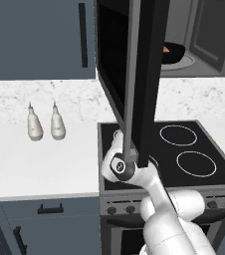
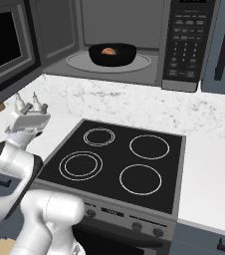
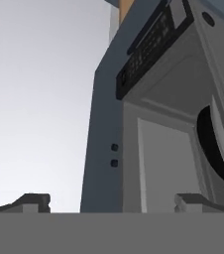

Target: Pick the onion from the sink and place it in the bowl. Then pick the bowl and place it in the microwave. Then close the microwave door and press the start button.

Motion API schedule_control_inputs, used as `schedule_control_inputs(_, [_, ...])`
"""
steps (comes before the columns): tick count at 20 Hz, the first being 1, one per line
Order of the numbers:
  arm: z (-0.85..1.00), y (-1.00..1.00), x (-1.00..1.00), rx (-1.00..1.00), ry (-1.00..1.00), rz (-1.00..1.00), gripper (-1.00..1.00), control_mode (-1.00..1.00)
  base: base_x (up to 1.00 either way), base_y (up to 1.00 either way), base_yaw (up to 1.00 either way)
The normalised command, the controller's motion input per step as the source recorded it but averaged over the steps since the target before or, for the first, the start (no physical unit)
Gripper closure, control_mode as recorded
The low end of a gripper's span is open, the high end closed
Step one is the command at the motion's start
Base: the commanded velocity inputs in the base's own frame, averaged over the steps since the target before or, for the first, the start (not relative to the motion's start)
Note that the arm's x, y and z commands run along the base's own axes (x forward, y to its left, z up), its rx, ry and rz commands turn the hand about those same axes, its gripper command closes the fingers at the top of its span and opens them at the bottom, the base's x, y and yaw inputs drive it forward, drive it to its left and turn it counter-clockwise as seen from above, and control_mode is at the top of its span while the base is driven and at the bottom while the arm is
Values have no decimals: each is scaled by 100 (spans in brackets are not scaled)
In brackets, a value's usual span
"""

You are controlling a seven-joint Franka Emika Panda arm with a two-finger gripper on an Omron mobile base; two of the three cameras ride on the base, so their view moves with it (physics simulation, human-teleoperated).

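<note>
While the microwave door [image 1: 145, 74] hangs swung wide open, the bowl [image 2: 112, 54] sits on the pale turntable [image 2: 139, 63] inside the microwave [image 2: 134, 40], w/ the onion [image 2: 108, 51] resting in it. Gripper [image 2: 29, 101] is below the door, off the left edge of the stovetop [image 2: 119, 162], fingers spread wide apart, pinching nothing. Two white bottles [image 1: 46, 123] stand side by side on the counter [image 1: 40, 159] near its back edge.

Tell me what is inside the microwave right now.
Inside the microwave the black bowl sits on the pale turntable, with the onion in it. The bowl's rim covers the onion's lower part, and the bowl hides the turntable's middle.
</note>
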Motion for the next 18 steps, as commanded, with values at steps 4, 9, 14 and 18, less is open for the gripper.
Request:
schedule_control_inputs(4, [-18, 48, 0, -4, 0, -14, -100, -100, 0, 0, 0])
schedule_control_inputs(9, [-22, 57, 2, -5, 3, -10, -100, -100, 0, 0, 0])
schedule_control_inputs(14, [-14, 61, 9, -6, 11, -6, -100, -100, 0, 0, 0])
schedule_control_inputs(18, [-6, 51, 11, -3, 12, -3, -100, -100, 0, 0, 0])
